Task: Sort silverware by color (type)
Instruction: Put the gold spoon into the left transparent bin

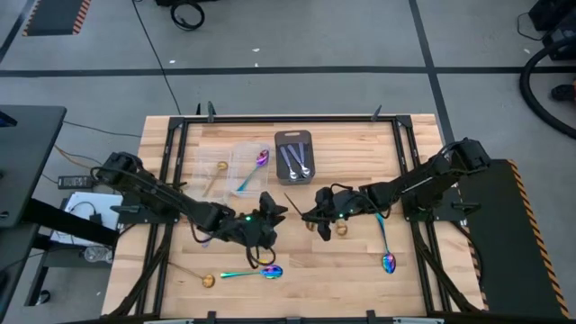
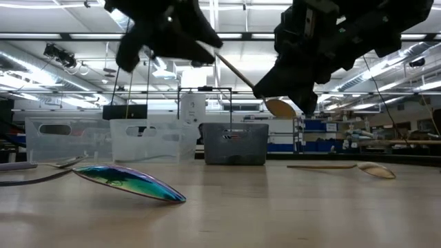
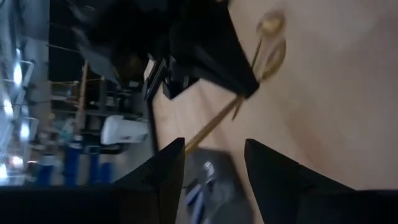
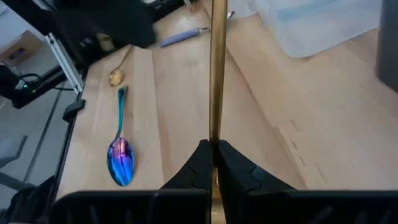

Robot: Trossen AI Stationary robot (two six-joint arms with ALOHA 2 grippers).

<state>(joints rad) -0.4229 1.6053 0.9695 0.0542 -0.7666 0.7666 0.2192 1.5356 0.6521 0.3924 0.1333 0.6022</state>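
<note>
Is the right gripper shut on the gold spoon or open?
Shut: right gripper fingers pinch the gold spoon handle, lifted above the table.

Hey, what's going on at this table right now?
Two robot arms are sorting spoons by finish. The right gripper is shut on a gold spoon, held above the table's middle. The left gripper is open, facing that spoon's handle. Silver spoons lie in the gray tray, one rainbow spoon in a clear container, and other spoons lie loose on the table.
</note>
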